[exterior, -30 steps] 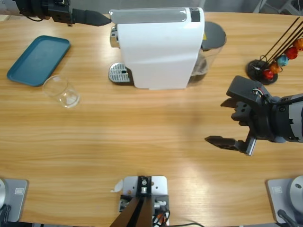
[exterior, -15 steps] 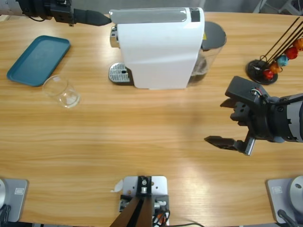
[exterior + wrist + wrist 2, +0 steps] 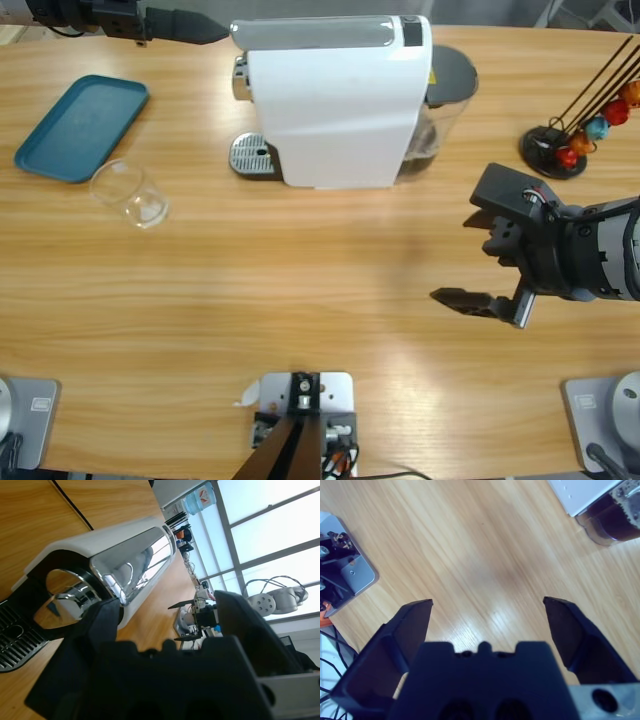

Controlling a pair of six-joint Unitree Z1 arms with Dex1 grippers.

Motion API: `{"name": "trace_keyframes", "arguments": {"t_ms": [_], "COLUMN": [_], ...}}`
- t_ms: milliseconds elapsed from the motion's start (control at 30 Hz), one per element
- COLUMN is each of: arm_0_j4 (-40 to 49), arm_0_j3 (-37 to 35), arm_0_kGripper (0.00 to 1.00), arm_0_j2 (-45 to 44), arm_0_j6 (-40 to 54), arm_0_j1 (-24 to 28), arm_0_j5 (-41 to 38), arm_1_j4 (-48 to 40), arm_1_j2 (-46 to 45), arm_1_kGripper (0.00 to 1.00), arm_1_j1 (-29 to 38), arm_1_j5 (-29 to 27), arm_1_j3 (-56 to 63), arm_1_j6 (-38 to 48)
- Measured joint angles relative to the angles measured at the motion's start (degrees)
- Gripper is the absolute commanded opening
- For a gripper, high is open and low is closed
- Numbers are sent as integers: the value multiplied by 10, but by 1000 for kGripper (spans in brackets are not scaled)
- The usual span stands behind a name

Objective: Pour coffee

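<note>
Both grippers barely shifted; left gripper (image 3: 215,28) retreats

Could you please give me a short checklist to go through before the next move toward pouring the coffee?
1. Glass cup under the spout: not ok; it stands on the table beside the blue tray, left of the coffee machine.
2. Drip grate free: ok; nothing stands on it.
3. Right end effector ready to grasp: ok; open and empty above bare table.
4. Left end effector position: ok; at the machine's top left end by the lever; its jaws appear open.
5. Coffee in the cup: not ok; the cup looks empty.
6. Machine switched on: cannot tell.
</note>
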Motion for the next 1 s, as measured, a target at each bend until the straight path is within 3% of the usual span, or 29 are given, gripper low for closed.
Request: {"name": "trace_keyframes", "arguments": {"t_ms": [367,633,1000], "arm_0_j4": [0,-6,-31], "arm_0_j3": [4,34,24], "arm_0_kGripper": [807,807,807], "arm_0_j2": [0,0,0], "arm_0_j6": [-1,3,-5], "arm_0_j1": [0,33,26], "arm_0_j5": [-9,-9,-9], "arm_1_j4": [0,0,2], "arm_1_j2": [0,2,6], "arm_1_kGripper": [982,982,982], "arm_1_j1": [0,0,0], "arm_1_j5": [0,0,0], "arm_1_j3": [0,0,-1], "arm_1_j6": [0,0,0]}}
